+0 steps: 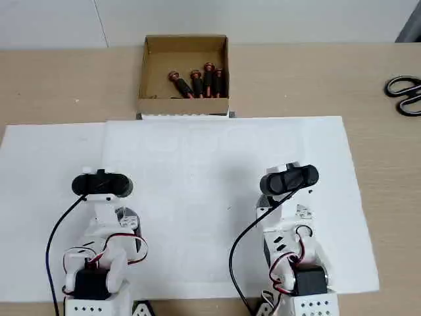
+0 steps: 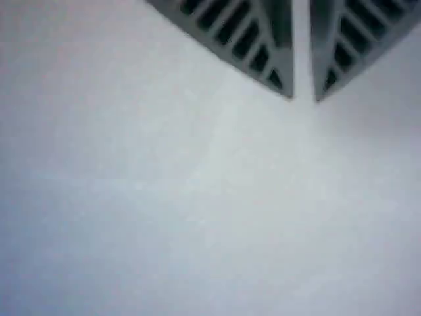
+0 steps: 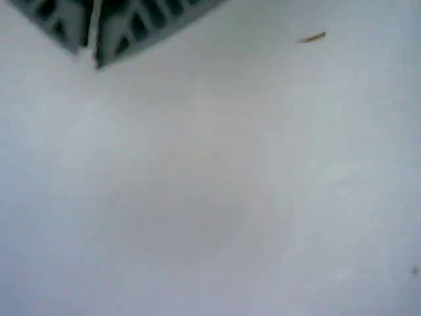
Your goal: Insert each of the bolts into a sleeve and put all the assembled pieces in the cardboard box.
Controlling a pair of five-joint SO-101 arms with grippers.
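Metal bolts, sleeved, lay inside the box: stiff, light, probably slick, best pinched across the middle. Left claw and right claw hung pressed together, well apart from the box.

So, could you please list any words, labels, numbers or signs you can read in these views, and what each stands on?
There are none to read: no legible text on the cardboard box, the white paper sheet or the scissors.
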